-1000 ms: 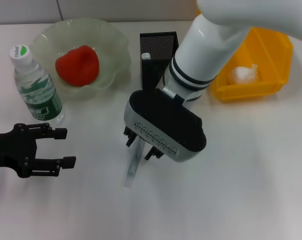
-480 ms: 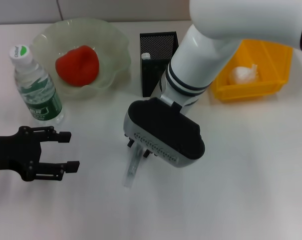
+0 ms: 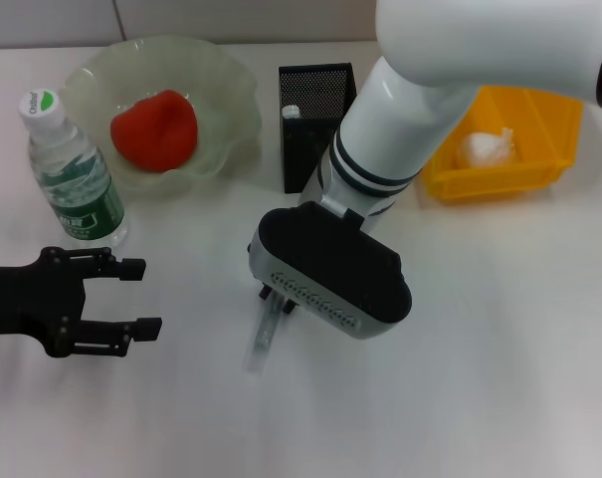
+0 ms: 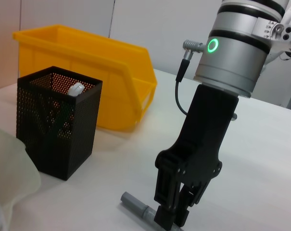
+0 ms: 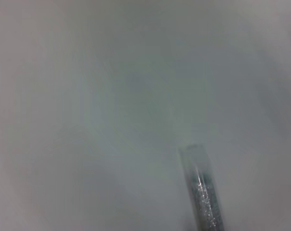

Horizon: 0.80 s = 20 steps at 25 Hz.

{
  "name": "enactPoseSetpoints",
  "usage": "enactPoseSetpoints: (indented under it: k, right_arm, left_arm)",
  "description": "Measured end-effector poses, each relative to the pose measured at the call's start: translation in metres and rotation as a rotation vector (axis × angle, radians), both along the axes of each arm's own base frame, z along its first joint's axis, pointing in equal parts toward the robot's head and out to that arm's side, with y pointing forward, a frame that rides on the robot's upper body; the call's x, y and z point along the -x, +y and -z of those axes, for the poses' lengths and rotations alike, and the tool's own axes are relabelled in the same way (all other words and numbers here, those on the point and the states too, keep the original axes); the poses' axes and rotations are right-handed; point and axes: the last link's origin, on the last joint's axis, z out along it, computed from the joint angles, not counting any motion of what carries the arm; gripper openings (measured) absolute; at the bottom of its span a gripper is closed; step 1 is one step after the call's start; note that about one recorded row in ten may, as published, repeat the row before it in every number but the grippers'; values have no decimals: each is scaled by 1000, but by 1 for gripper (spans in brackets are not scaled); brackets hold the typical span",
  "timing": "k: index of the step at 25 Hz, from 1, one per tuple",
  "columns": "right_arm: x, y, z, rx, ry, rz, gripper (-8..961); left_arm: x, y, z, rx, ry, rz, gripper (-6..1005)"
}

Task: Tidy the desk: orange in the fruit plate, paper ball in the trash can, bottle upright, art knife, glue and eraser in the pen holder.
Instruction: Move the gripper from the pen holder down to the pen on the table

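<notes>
A grey art knife (image 3: pixel 262 339) lies flat on the white desk, and its tip (image 5: pixel 201 192) shows in the right wrist view. My right gripper (image 3: pixel 278 299) comes straight down on its upper end. In the left wrist view its black fingers (image 4: pixel 170 211) are still closing around the art knife (image 4: pixel 135 205). The black mesh pen holder (image 3: pixel 315 105) stands behind and has a white item (image 3: pixel 291 113) in it. The orange (image 3: pixel 154 129) rests in the green fruit plate (image 3: pixel 226 90). The bottle (image 3: pixel 72 169) stands upright. A paper ball (image 3: pixel 485 147) lies in the yellow trash can (image 3: pixel 539 174). My left gripper (image 3: pixel 148 295) hangs open at the left.
The pen holder (image 4: pixel 58 125) and yellow bin (image 4: pixel 102 62) stand close behind the right gripper (image 4: pixel 173 219). The right arm's white forearm (image 3: pixel 410 110) covers the desk between the holder and the bin. Bare desk lies in front of the knife.
The right gripper's fingers have drawn closer together around the art knife's upper end and the hand has sunk lower. The left gripper has drifted slightly to the right, still open.
</notes>
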Motion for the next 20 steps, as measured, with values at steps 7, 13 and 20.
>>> enactPoseSetpoints:
  k: [7,13,20]
  right_arm:
    - [-3,0,0,0,-12,-2,242]
    - [-8,1,0,0,-23,1,232]
    - [-10,1,-1,3,-26,5,195]
  left_arm:
    - [-4,3,-1,0,0,7,812]
    - [-6,4,2,3,-6,12,812]
    - [-8,6,3,2,-7,14,812]
